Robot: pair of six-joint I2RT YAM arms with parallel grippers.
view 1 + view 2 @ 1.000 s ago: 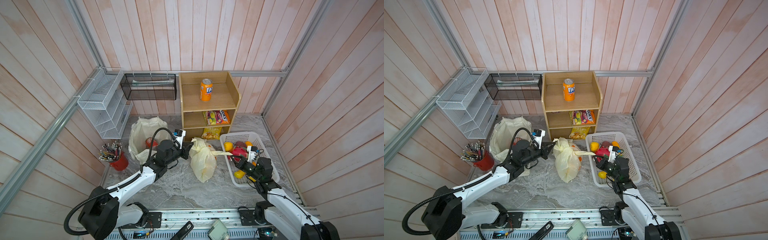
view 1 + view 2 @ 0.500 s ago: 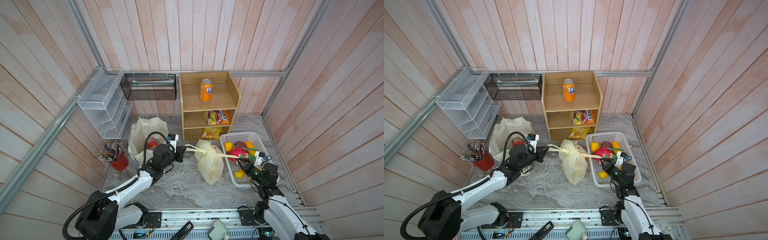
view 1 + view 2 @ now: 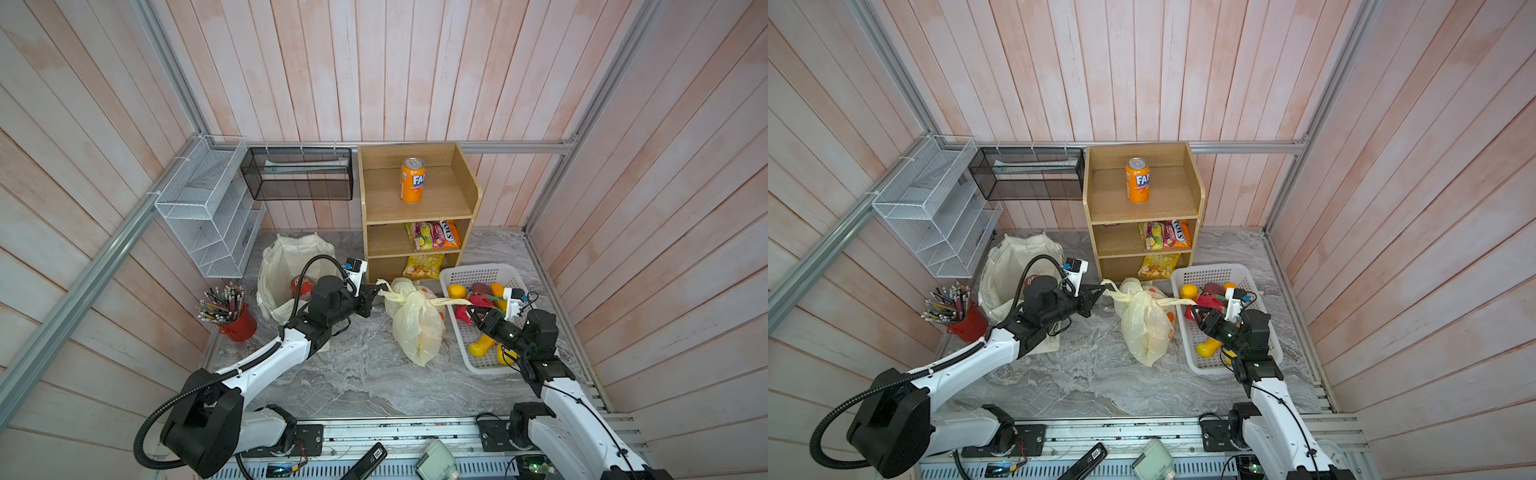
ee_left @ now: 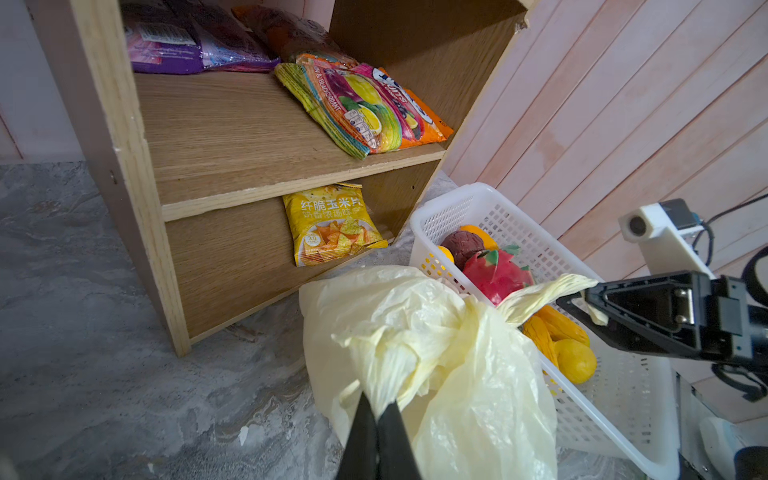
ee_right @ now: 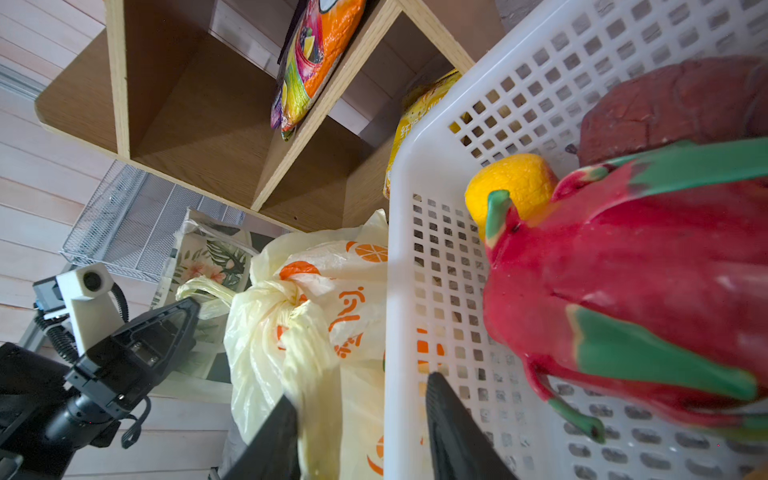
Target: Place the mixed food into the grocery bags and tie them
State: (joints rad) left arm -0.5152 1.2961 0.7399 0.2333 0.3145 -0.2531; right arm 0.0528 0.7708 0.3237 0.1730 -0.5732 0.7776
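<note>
The pale-yellow plastic bag [image 3: 417, 328] [image 3: 1146, 328] stands knotted on the marble floor, between the cream cloth tote [image 3: 286, 266] and the white basket [image 3: 478, 274]. My left gripper [image 3: 376, 291] [image 4: 379, 409] is shut on one twisted handle of the bag [image 4: 457, 374]. My right gripper [image 3: 467, 309] [image 5: 360, 388] has its jaws apart. The other handle [image 4: 540, 291] lies loose against one of its fingers. A red cola can [image 3: 301, 284] shows inside the tote. Yellow toy fruits [image 3: 455, 289] [image 5: 511, 183] and a red dragon fruit [image 5: 623, 270] lie in the basket.
A wooden shelf [image 3: 415, 208] at the back holds an orange Fanta can [image 3: 412, 179], a multicoloured candy packet [image 3: 432, 235] and a yellow chip packet [image 4: 332, 226]. A red pencil cup [image 3: 237, 320] stands at the left, with wire racks [image 3: 208, 208] on the wall.
Both grippers pulled the handles apart, then eased back inward. The right jaws have opened off their handle. The bag has shifted slightly towards the basket.
</note>
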